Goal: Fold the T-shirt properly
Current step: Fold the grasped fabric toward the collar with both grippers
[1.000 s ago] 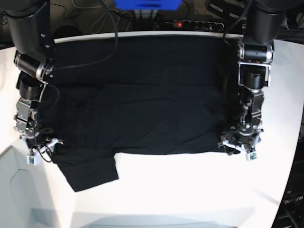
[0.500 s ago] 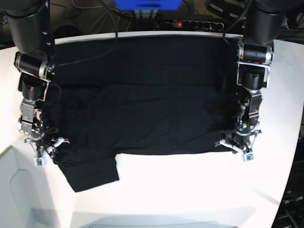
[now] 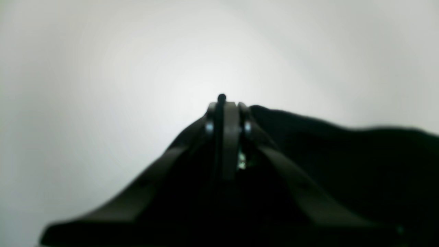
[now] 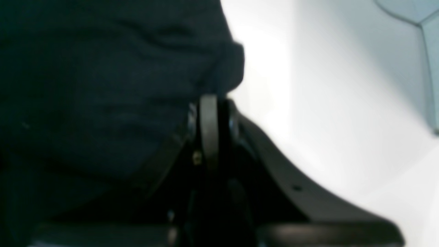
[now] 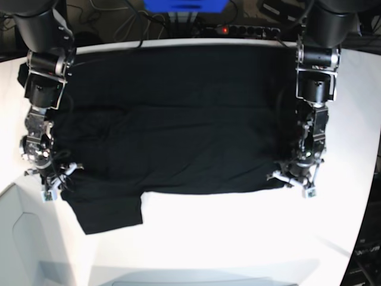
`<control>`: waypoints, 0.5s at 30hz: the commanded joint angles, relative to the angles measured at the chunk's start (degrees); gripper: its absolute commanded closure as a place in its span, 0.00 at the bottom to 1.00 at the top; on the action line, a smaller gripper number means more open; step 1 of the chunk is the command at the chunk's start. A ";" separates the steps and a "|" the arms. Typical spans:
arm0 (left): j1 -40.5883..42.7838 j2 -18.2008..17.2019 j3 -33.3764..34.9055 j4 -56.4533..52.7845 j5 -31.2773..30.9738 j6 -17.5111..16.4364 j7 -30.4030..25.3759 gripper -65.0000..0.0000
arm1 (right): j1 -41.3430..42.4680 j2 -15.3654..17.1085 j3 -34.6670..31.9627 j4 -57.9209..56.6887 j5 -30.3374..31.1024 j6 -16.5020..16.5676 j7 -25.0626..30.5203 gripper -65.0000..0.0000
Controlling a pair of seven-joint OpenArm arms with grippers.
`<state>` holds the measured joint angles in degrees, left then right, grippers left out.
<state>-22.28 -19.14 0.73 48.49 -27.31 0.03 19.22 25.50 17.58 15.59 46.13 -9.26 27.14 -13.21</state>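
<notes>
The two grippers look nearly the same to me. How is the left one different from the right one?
The left gripper pinches the T-shirt at its straight corner; the right gripper pinches it beside the sleeve that sticks out. In its wrist view, the cloth lies flat beside the left gripper, but bunches up over the right gripper. Both are shut on the shirt's near edge.

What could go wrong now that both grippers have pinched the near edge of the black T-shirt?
1. Both grips look shallow: the left gripper and right gripper each pinch only the edge of the T-shirt, so the cloth could slip out when lifted.
2. The loose sleeve hangs past the right gripper's hold and may drag or bunch in the fold.
3. Uneven lifting could skew the fold.
</notes>
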 commanded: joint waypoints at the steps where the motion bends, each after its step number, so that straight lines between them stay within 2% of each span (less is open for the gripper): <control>1: -0.71 -1.04 -1.92 2.89 0.37 0.27 -0.81 1.00 | 1.19 0.57 0.89 3.23 0.77 0.43 1.12 1.00; 2: 0.35 -0.95 -3.15 4.83 0.37 0.27 0.07 1.00 | 0.22 0.39 2.21 5.26 0.77 0.60 0.69 1.00; 7: 6.59 -0.95 -8.78 15.38 0.28 0.27 4.29 1.00 | -4.00 -1.45 7.22 17.21 4.47 6.23 -4.94 1.00; 10: 10.63 -0.95 -12.73 22.32 0.01 0.27 6.75 1.00 | -7.78 -1.45 7.57 24.95 7.63 6.93 -8.63 1.00; 15: 17.32 -0.25 -18.62 33.75 -0.07 0.10 10.62 1.00 | -15.78 -1.45 7.57 36.46 11.94 6.93 -11.71 1.00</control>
<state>-4.32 -18.85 -17.47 81.03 -27.35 0.19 30.89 8.91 15.31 22.90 81.47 2.04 34.02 -26.11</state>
